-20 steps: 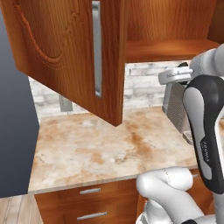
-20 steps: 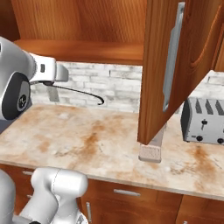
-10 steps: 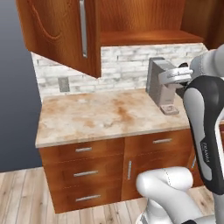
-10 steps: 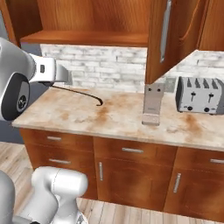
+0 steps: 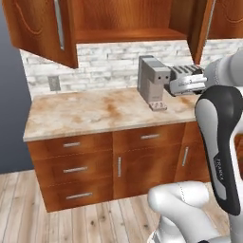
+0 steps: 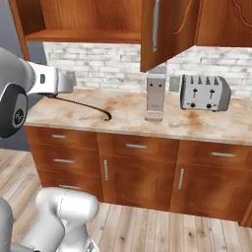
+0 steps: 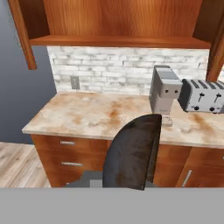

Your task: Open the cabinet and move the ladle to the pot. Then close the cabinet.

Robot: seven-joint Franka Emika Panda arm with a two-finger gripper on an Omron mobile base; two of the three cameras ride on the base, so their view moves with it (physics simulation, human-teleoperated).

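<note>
The cabinet [image 5: 128, 19] hangs open above the counter, its left door [image 5: 42, 28] and right door [image 6: 167, 29] both swung out and its shelf [image 7: 122, 41] bare. My gripper [image 6: 69, 83] is held out in front of the counter, below the shelf, shut on the ladle [image 6: 83, 104]. The ladle's thin dark handle curves down and away from the hand. Its dark bowl [image 7: 131, 151] looms close in the hand view. In the left base view my gripper [image 5: 174, 87] sits at the right, in front of the toaster. The pot is out of view.
A grey coffee machine [image 5: 153, 80] and a silver toaster [image 6: 204, 92] stand on the marble counter [image 5: 85, 114]. Base drawers and doors [image 6: 138, 167] run below it. A wall outlet [image 7: 75, 82] sits on the brick backsplash. Wooden floor [image 5: 28, 209] lies in front.
The whole picture has shifted: the base has backed away from the counter, so more of the cabinets and the floor show. The hand keeps its hold on the ladle.
</note>
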